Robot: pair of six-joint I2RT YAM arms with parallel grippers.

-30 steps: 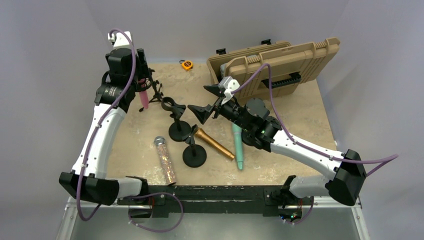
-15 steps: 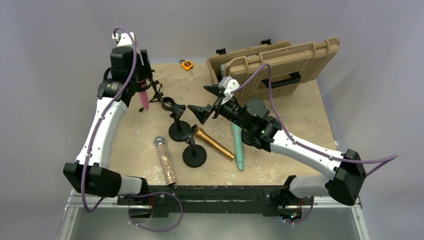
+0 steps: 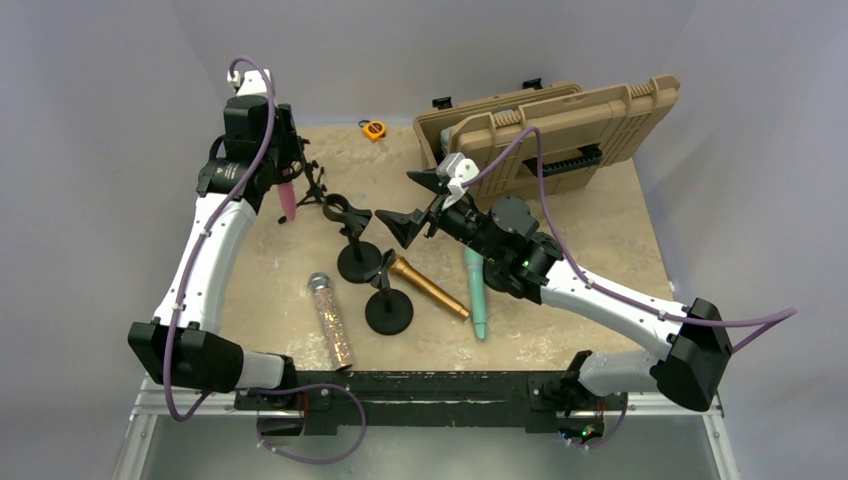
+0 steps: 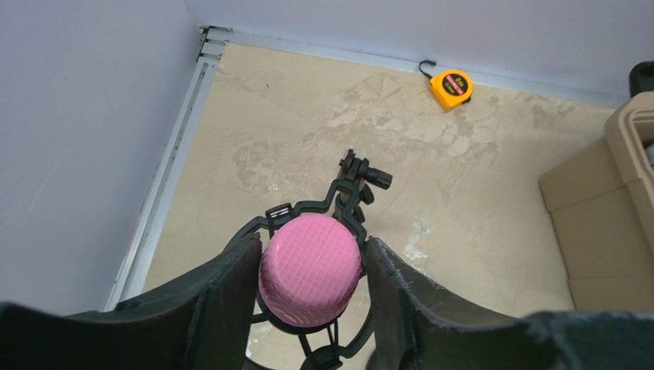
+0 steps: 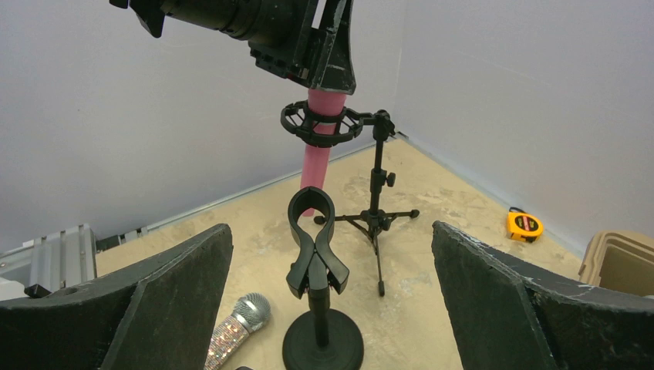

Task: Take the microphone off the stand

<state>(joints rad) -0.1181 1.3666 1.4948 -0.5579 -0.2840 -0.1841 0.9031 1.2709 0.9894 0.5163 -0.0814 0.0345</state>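
Observation:
A pink microphone point(image 3: 287, 195) stands upright in the ring mount of a black tripod stand point(image 3: 312, 185) at the back left. My left gripper point(image 3: 283, 150) comes down from above and is shut on its pink mesh head point(image 4: 310, 268), one finger on each side, with the mount ring point(image 4: 359, 189) just below. In the right wrist view the pink body point(image 5: 316, 162) still passes through the ring point(image 5: 320, 123). My right gripper point(image 3: 412, 203) is open and empty, hovering mid-table and facing the stands.
Two black clip stands with round bases point(image 3: 355, 255) point(image 3: 388, 310) stand mid-table. A gold microphone point(image 3: 430, 288), a teal one point(image 3: 476, 290) and a glitter one point(image 3: 330, 320) lie flat. A tan case point(image 3: 545, 125) and a yellow tape measure point(image 3: 374, 129) are at the back.
My left arm has shifted slightly down over the pink microphone. The microphone has barely moved in its ring. The right arm is still.

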